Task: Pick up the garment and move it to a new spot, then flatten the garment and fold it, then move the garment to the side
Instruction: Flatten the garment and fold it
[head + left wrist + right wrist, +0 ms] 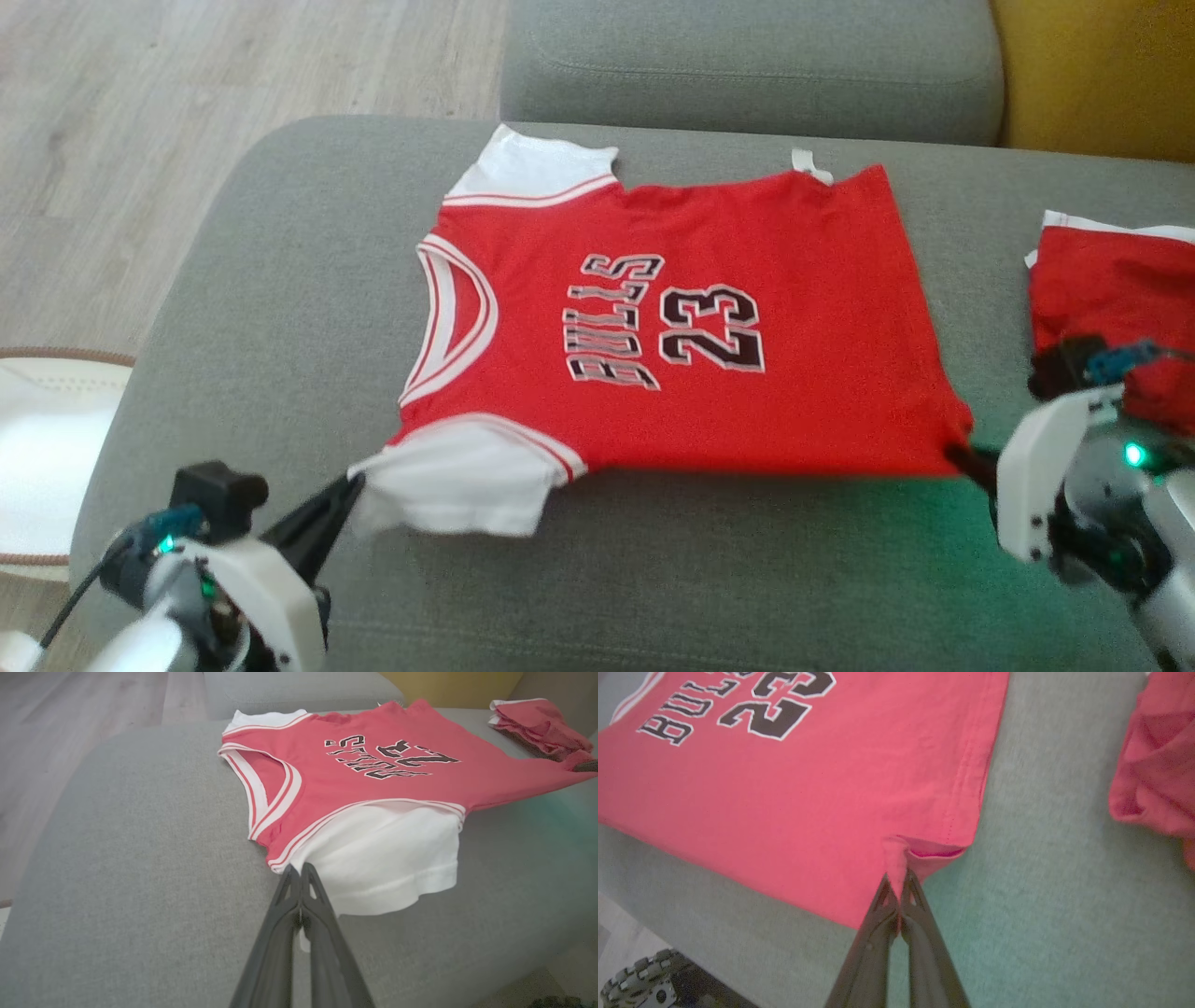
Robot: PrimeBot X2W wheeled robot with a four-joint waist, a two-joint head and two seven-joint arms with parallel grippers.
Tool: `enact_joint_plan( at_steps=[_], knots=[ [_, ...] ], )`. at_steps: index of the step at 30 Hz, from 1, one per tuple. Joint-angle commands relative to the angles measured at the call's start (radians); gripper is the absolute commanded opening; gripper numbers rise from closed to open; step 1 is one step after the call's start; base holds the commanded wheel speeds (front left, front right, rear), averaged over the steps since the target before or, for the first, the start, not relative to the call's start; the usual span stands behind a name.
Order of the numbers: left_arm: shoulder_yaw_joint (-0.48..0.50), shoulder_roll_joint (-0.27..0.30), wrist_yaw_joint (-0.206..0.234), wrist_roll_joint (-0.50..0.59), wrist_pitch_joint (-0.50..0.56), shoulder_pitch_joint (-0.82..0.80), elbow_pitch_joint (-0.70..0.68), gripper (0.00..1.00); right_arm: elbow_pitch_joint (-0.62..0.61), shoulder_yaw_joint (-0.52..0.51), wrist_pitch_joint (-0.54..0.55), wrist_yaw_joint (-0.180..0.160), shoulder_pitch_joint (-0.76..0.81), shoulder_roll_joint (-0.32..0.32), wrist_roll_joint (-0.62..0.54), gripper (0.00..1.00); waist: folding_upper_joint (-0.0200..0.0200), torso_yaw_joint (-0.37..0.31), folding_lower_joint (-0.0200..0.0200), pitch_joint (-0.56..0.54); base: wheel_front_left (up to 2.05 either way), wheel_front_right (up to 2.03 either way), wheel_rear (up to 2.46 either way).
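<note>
Garment [709,317]: red jersey with white sleeves and "BULLS 23" on the chest, spread face-up on the grey sofa seat [280,280]. Neck lies toward the robot's left, hem toward its right.
Lie of cloth: mostly flat. The near edge runs fairly straight between the two grips. Near sleeve [457,481] is slightly rumpled.
Left tool [350,490]: fingers pressed together on the edge of the near sleeve, close to the shoulder seam. The left wrist view shows white cloth caught at the tips.
Right tool [957,455]: fingers pressed together on the near hem corner [924,851], with a small peak of red cloth drawn up into the tips.
Reason for grips (judgement): holding opposite ends of one long edge lets the arms pull the cloth taut along its length. It also lets them lift that edge as a unit and carry it over for a fold.
Stage (judgement): placing looks done and flattening nearly so. Fold not begun, since no layer is doubled over.
Neighbour: second red garment [1111,280], bunched on the seat to the right. It is apart from the hem but near the right arm.
Risk (judgement): the sleeve grip takes only a thin edge and may slip under tension. The right arm could snag the neighbour when it swings.
</note>
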Motion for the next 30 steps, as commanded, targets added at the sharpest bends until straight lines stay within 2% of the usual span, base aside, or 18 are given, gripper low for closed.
enact_joint_plan(
  at_steps=[1, 5, 9, 13, 20, 30],
  knots=[
    [0.045, 0.054, 0.008, -0.012, 0.014, -0.029, -0.051, 0.0, -0.053, -0.013, 0.029, 0.004, 0.012, -0.045, 0.009, 0.0, -0.0001, 0.005, 0.0001, -0.002, 0.0, 0.0, 0.0],
    [0.046, 0.096, 0.022, -0.034, 0.076, 0.014, -0.167, 0.0, -0.18, -0.092, 0.161, 0.004, 0.105, -0.072, 0.016, 0.0, -0.0001, 0.017, 0.0001, 0.01, 0.0, 0.0, 0.0],
    [0.066, 0.104, 0.049, -0.034, 0.085, -0.003, -0.211, 0.0, -0.262, -0.187, 0.21, 0.004, 0.113, -0.044, -0.022, 0.0, -0.0001, 0.02, 0.0001, 0.039, 0.0, 0.0, 0.0],
    [0.077, 0.109, 0.053, -0.028, 0.097, -0.053, -0.217, 0.0, -0.312, -0.248, 0.267, 0.004, 0.084, -0.001, -0.068, 0.0, -0.0001, 0.019, 0.0001, 0.078, 0.0, 0.0, 0.0],
    [0.072, 0.116, 0.038, 0.002, 0.119, -0.17, -0.171, 0.0, -0.32, -0.284, 0.32, 0.004, 0.002, 0.049, -0.152, 0.0, -0.0001, 0.011, 0.0001, 0.155, 0.0, 0.0, 0.0],
    [0.028, 0.101, 0.001, 0.02, 0.155, -0.353, -0.056, 0.0, -0.257, -0.264, 0.31, 0.004, -0.121, 0.073, -0.217, 0.0, -0.0001, -0.009, 0.0001, 0.251, 0.0, 0.0, 0.0]
  ],
)
